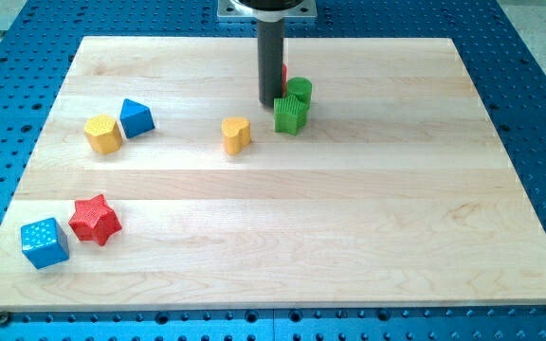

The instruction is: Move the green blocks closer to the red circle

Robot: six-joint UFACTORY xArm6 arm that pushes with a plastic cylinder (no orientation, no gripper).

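A pale wooden board (349,208) lies on a blue perforated table (538,114), and over its far middle the dark rod (271,57) comes down to my tip (270,104), which holds nothing and sits just left of the two touching green blocks: a green star-like block (290,115) nearer, a green cylinder (300,90) farther. Only a sliver of the red circle (284,76) shows behind the rod, beside the green cylinder. A yellow heart-like block (237,134) lies near left of the tip, a yellow hexagonal block (103,134) and a blue block (136,118) farther left, and a red star (95,220) and blue cube (44,242) at the near left.

My tip (271,104) rests just left of two green blocks (291,115) and (300,90), hiding most of a red block (284,74).
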